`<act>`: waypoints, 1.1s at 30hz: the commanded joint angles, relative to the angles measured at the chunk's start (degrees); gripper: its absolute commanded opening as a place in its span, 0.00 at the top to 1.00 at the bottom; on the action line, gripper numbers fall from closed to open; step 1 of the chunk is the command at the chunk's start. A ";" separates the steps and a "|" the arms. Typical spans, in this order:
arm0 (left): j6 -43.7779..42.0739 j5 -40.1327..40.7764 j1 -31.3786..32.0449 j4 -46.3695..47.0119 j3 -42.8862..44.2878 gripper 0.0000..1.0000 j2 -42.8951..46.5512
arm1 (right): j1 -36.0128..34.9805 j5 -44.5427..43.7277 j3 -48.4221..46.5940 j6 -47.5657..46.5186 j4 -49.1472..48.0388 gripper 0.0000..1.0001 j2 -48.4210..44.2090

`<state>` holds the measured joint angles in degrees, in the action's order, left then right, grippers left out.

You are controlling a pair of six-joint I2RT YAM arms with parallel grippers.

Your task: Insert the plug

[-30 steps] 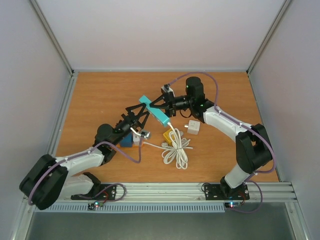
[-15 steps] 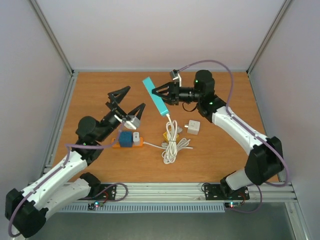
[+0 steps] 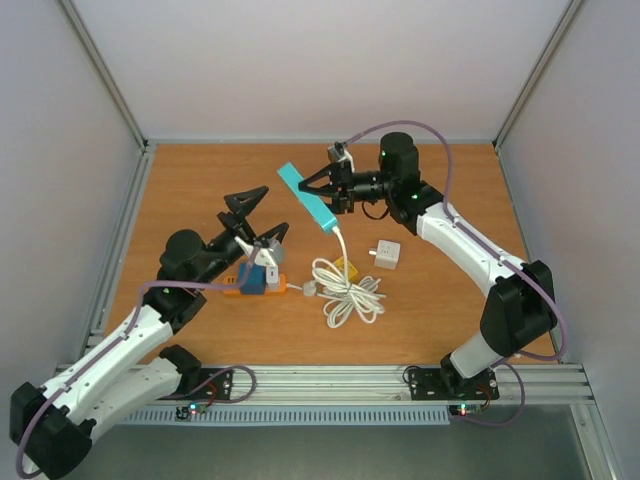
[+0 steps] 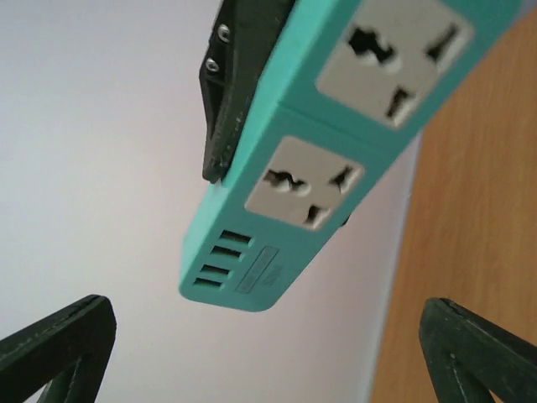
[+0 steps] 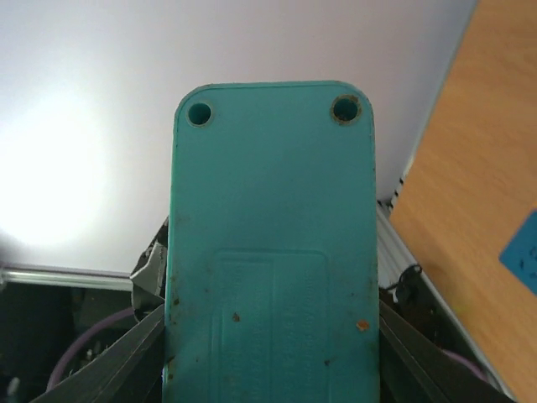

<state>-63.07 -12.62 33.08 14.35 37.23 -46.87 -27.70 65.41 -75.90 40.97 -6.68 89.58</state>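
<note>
My right gripper is shut on a teal power strip and holds it tilted above the table's back middle. The right wrist view shows the strip's back between my fingers. The left wrist view shows its socket face with two sockets and USB ports. My left gripper is open and empty, a little left of the strip and pointing at it. The strip's white cable hangs to a coil on the table. Its small grey plug lies at the coil's left.
A blue adapter on an orange base sits just below my left gripper. A white cube adapter lies right of the coil, and a yellow piece at the coil's back edge. Walls enclose the table on three sides.
My left arm pulled back to the left, away from the strip, and now sits slightly higher. My right gripper lifted the strip toward the back, then shifted it slightly left. The cable coil shifted.
</note>
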 commanded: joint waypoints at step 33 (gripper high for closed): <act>-29.24 4.70 -0.42 38.21 -15.10 0.67 -9.96 | -6.30 -0.23 -1.19 -12.36 24.74 0.96 4.82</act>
<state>-91.85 -9.54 33.06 47.51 18.68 -56.62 -33.21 64.38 -75.44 29.23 11.86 93.93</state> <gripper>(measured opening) 0.466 0.526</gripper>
